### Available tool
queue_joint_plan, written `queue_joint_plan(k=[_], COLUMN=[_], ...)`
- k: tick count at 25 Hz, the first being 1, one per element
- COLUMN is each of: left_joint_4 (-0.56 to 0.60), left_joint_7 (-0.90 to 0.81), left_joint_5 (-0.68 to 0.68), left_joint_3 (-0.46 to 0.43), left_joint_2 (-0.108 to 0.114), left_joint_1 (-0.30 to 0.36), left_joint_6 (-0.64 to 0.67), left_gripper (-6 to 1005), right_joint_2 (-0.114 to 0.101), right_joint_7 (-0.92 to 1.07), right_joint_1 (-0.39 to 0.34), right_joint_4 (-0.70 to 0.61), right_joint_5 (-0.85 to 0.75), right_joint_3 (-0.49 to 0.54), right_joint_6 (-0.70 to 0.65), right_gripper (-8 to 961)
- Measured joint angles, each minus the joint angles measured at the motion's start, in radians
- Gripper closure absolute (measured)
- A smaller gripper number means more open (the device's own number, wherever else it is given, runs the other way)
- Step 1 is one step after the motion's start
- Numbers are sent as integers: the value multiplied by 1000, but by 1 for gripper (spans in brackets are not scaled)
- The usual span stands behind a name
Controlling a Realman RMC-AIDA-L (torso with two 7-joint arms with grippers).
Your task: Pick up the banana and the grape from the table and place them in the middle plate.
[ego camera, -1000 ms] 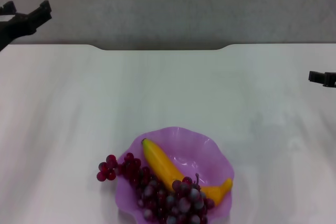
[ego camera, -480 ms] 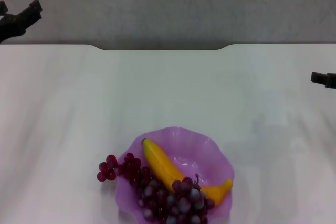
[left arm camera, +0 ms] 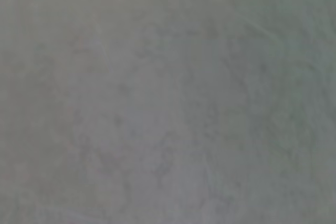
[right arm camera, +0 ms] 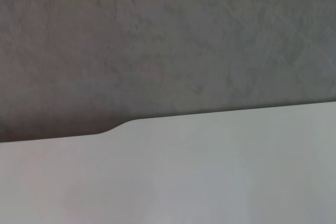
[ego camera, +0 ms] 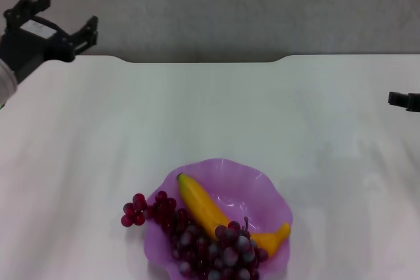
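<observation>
The yellow banana (ego camera: pixel 209 211) lies slantwise in the purple scalloped plate (ego camera: pixel 252 185) near the table's front edge. The bunch of dark red-purple grapes (ego camera: pixel 210 248) lies in the plate in front of the banana. One small cluster of it (ego camera: pixel 133 211) hangs over the plate's left rim onto the white table (ego camera: pixel 210 109). My left gripper (ego camera: pixel 61 15) is open and empty, high at the far left, far from the plate. Only a dark tip of my right gripper (ego camera: pixel 403 100) shows at the right edge, above the table. Neither wrist view shows the fruit or the plate.
The table's far edge has a shallow notch (ego camera: pixel 203 61) before a grey wall (ego camera: pixel 230 4). The right wrist view shows that edge (right arm camera: pixel 121 125) and the wall. The left wrist view shows only grey wall (left arm camera: pixel 168 98).
My left gripper has come further into view at the far left, moving right and turning so both fingers show. The right gripper, fruit and plate have not moved.
</observation>
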Motion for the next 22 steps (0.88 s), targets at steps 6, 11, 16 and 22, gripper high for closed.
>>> queue_joint_plan(k=[6, 11, 16, 22], left_joint_4=[-74, -104, -70, 61], left_joint_7=[89, 198, 262, 239], left_joint_5=[136, 238, 345, 538], left_joint_3=[144, 293, 415, 515], left_joint_2=[-1, -1, -1, -1], left_joint_1=[18, 20, -14, -81], left_joint_6=[173, 394, 636, 891], left_gripper=[121, 121, 121, 121], right_joint_2=[0, 0, -1, -1], right_joint_7=[0, -1, -1, -2], right_joint_1=[0, 1, 3, 7], right_joint_4=[1, 1, 1, 1], right_joint_5=[1, 1, 2, 3], right_joint_3=[0, 0, 0, 0], right_joint_6=[1, 2, 3, 5], right_gripper=[256, 256, 256, 256])
